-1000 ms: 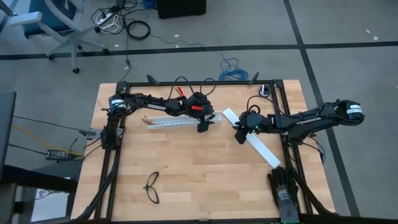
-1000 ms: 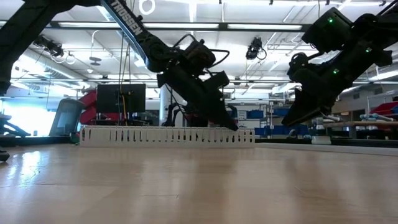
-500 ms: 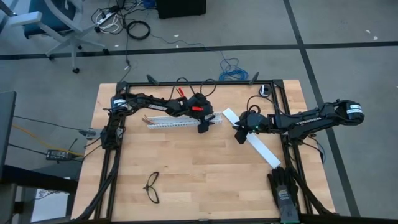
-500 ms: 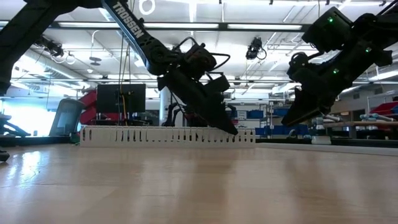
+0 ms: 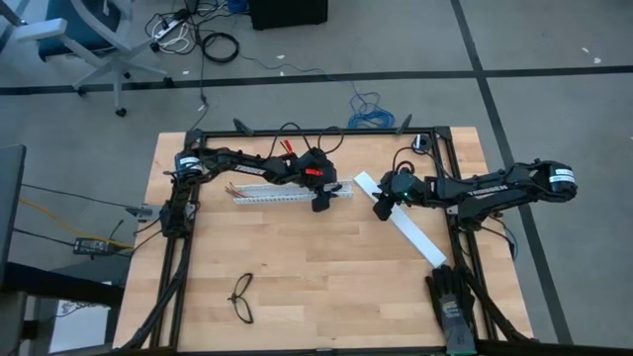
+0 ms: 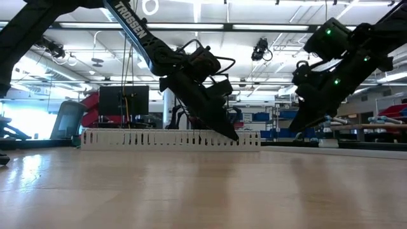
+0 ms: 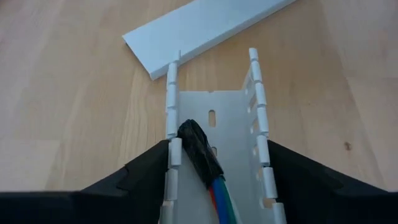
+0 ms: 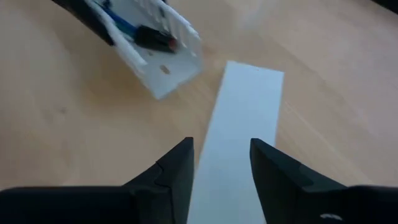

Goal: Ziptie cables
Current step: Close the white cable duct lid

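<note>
A white slotted cable duct [image 5: 285, 192] lies on the wooden table [image 5: 297, 277] near its far edge, an open channel with comb-like side walls that the low view shows as a long row of upright teeth [image 6: 170, 138]. Inside the channel lie the cables [image 7: 211, 180], blue, red and green wires joined at a dark taped end that rests on the channel floor close to one side wall, a little short of the duct's open end. The left gripper [image 5: 322, 202] is over that end of the duct; in the left wrist view its two dark fingers [image 7: 146, 171] stand one outside each wall of the channel, gripping the duct between them. A flat white strip [image 5: 400, 219], the wide lid-like piece, lies diagonally on the table just beyond the duct's open end, apart from it. The right gripper [image 5: 382, 206] hangs above the near end of this strip; in the right wrist view its fingers [image 8: 177, 168] are parted with the strip visible in the gap between them, holding nothing. A pair of black glasses [image 5: 241, 298] lies well apart near the front of the table. The ziptie cannot be made out in any view.
</note>
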`<state>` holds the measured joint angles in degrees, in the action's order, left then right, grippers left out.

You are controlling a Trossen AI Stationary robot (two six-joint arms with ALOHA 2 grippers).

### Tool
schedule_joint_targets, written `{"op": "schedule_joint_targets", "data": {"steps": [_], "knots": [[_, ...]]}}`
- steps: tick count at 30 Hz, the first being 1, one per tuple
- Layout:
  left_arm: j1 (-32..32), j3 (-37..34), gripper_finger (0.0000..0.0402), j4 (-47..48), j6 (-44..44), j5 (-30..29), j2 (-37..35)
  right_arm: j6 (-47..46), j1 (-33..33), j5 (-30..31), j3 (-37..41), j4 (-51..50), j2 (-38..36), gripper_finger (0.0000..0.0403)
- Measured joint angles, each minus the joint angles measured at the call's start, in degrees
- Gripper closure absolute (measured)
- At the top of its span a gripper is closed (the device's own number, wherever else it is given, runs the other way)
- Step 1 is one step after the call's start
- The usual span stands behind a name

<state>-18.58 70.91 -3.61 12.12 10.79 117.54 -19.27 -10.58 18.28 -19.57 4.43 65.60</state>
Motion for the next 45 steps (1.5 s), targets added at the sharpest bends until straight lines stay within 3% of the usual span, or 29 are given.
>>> {"op": "schedule_joint_targets", "data": {"steps": [9, 19, 27, 33, 37, 45], "knots": [[-0.95, 0.22, 0.0148, 4.45, 2.8, 0.38, -0.33, -0.31, -1.65, -1.6, 0.0, 9.62, 8.3, 0.0186], [-1.3, 0.09, 0.0148, 4.58, 2.97, 1.31, -0.18, 0.76, -3.29, 0.1, -0.13, 11.63, 15.29, 0.0125], [-1.32, 0.04, 0.0148, 4.64, 3.04, 1.35, -0.11, 1.54, -3.29, 3.6, -0.09, 16.47, 18.19, 0.0133], [-1.32, 0.0, 0.0148, 4.67, 3.06, 1.4, -0.07, 4.38, -2.33, 2.82, 0.03, 17.51, 11.31, 0.0148], [-1.32, 0.0, 0.0148, 4.67, 3.06, 1.42, -0.04, 8.51, -2.26, 5.76, 0.0, 14.9, 8.23, 0.0153], [-1.32, -0.04, 0.0148, 4.51, 2.93, 1.41, -0.01, 6.61, -3.53, 4.04, 0.0, 13.78, 14.52, 0.0151]]}}
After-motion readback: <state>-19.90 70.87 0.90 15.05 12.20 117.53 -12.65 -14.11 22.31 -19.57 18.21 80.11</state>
